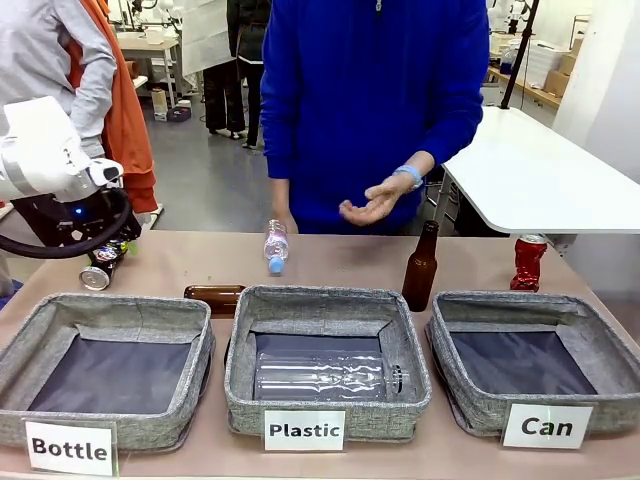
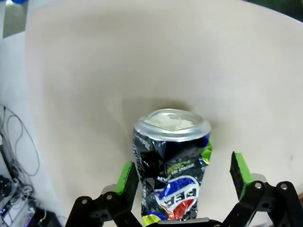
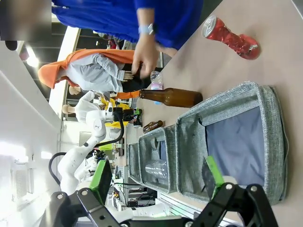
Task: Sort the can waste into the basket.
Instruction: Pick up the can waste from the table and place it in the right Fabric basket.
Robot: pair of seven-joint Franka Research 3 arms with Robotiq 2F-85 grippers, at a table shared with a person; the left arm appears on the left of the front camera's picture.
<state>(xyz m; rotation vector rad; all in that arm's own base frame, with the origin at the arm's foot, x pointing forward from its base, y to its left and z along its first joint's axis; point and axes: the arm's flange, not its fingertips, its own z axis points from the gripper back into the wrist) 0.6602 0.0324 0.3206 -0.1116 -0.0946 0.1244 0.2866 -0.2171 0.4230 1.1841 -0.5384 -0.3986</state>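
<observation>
Left wrist view: crumpled dark can, silver-topped.

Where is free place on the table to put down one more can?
Bare table lies between the small plastic bottle and the upright brown bottle. The Can basket and Bottle basket are empty. Crowded: left rear, around the dark can.

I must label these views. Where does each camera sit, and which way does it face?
Front view: fixed between the arms, facing across the table to the person's hand; the left arm enters at picture left.
Left wrist view: on that wrist, looking along the left gripper at the dark can.
Right wrist view: rolled sideways, over the Can basket; right gripper open at the bottom.
Shared: front and right wrist views both show the red can.
</observation>
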